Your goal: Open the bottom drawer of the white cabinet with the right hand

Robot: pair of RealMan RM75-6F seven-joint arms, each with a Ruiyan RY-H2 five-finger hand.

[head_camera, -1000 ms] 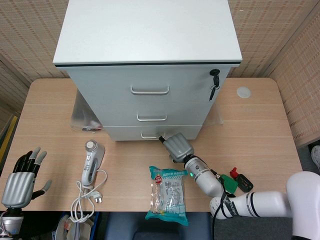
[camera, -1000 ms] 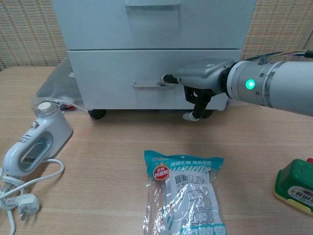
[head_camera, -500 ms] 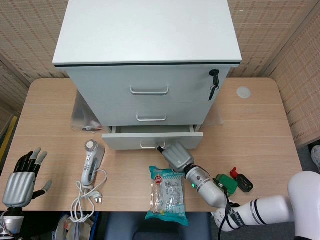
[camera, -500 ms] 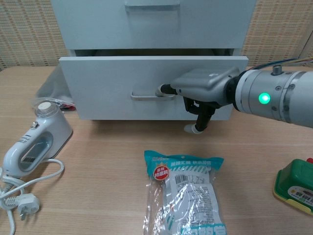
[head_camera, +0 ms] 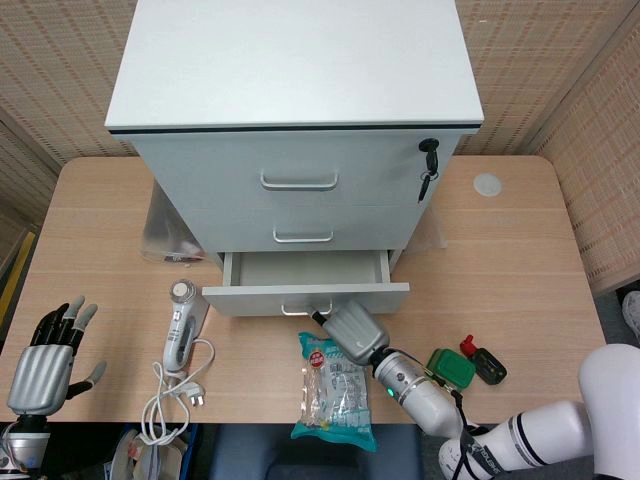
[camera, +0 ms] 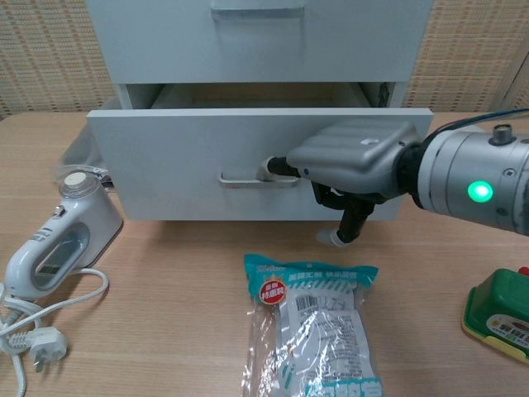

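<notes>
A: Nearest the robot, what lay on the bench (head_camera: pixel 500 250)?

B: A snack packet (camera: pixel 312 327) dead centre, just short of the right robot hand (camera: pixel 351 161). A white handheld appliance (camera: pixel 58 240) with its cord and plug sat off to the left, a green box (camera: pixel 498 313) to the right, with a small dark item beside it in the head view.

A: And the right robot hand?

B: Fingers hooked on the drawer handle (camera: pixel 248 178), thumb hanging below it. So it held the handle. The handle ran left to right across the front of the bottom drawer (head_camera: pixel 300 270), and the hand reached it from the handle's right end.

A: Where was the drawer?

B: Partly pulled out of the white cabinet (head_camera: pixel 295 60), its front toward the robot. The head view showed the tray open and, as far as visible, bare inside. I'd judge more travel was left, straight back toward the robot.

A: Anything in the path?

B: The snack packet, close under the arm. Looked like the drawer front could reach it if pulled much further. Only a guess.

A: Left robot hand (head_camera: pixel 45 355)?

B: Far off at the bench's left edge, fingers spread, holding nothing. The right was clearly nearer.

A: Behind?

B: Two closed drawers above, a key (head_camera: pixel 428 165) in the lock, a clear bag (head_camera: pixel 165 235) by the cabinet's left side, a small round disc (head_camera: pixel 487 184) far right.
</notes>
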